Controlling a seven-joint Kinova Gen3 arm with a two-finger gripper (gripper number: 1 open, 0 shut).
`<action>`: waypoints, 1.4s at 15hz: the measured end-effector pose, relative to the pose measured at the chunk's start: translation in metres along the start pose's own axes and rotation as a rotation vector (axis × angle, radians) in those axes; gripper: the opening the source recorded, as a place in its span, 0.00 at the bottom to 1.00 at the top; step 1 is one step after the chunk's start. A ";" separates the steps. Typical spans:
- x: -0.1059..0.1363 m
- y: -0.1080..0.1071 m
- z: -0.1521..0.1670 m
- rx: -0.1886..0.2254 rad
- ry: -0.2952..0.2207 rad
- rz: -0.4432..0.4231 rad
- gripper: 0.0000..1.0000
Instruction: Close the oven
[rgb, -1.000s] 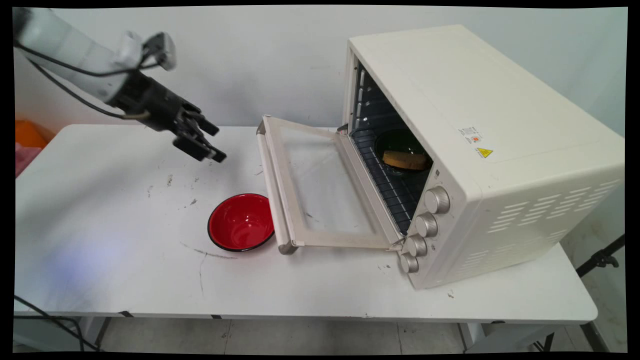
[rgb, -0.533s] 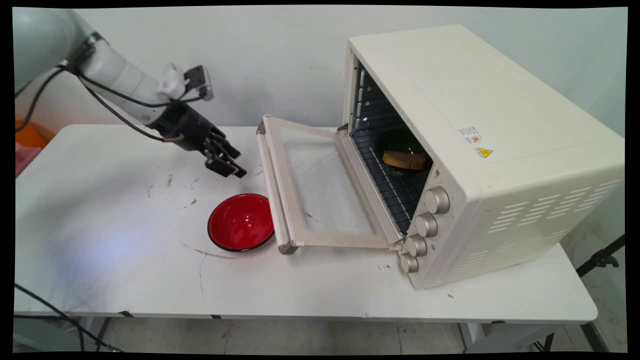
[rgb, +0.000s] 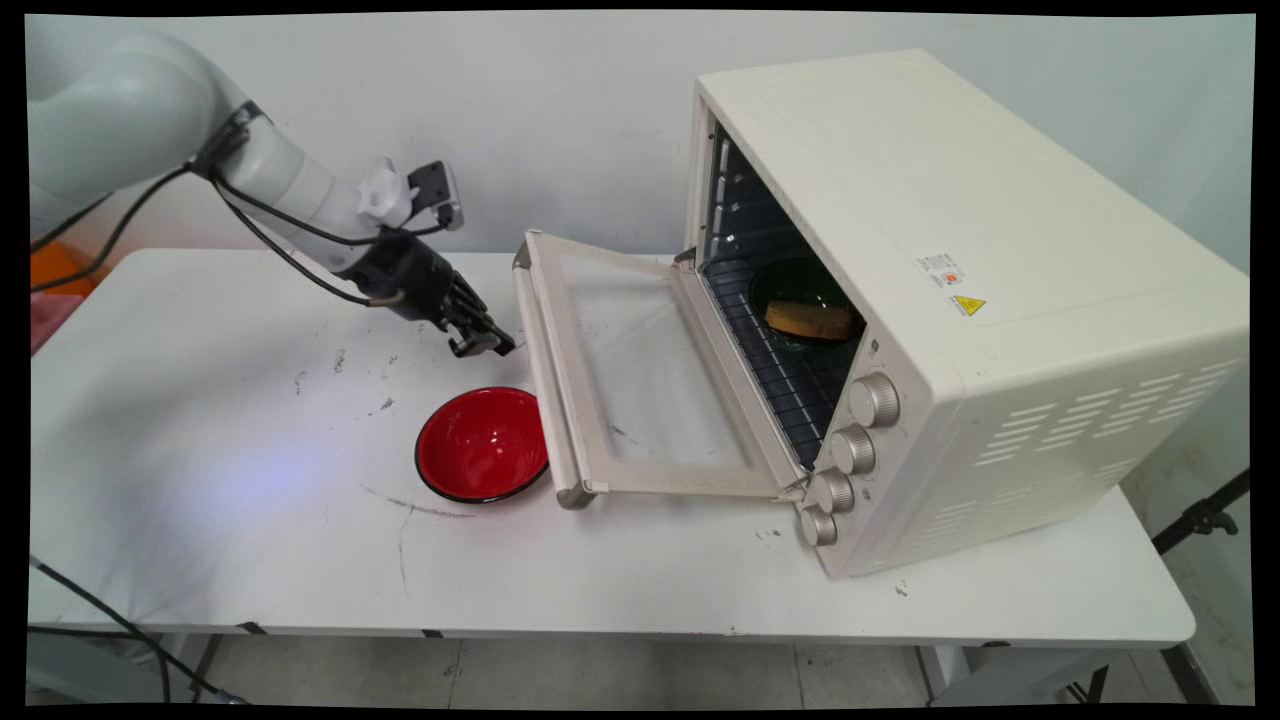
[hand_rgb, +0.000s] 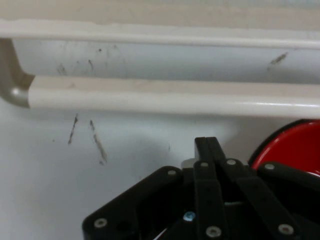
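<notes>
White table (rgb: 250, 500): clenched black two-finger gripper (rgb: 490, 343) near cream oven door's handle bar (hand_rgb: 175, 100); glossy red bowl (rgb: 482, 444) at its 6 o'clock.

Black gripper (rgb: 490, 343); red, black-rimmed bowl (rgb: 482, 444) just below it; cream oven (rgb: 960, 300) beyond; scuffed white table (rgb: 200, 420).

Even, fairly bright light fell from overhead across the white table (rgb: 640, 580) and wall in the main view, with only soft, faint shadows beneath the arm at the upper left. The oven (rgb: 960, 300) interior at centre right stayed dim. The hand view looked softer, its lower edge dark and slightly out of focus.
</notes>
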 end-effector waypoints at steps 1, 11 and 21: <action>0.001 0.000 0.005 0.000 0.002 0.007 0.00; 0.009 0.000 0.041 -0.011 0.055 0.027 0.00; 0.025 0.004 0.033 -0.014 0.217 0.023 0.00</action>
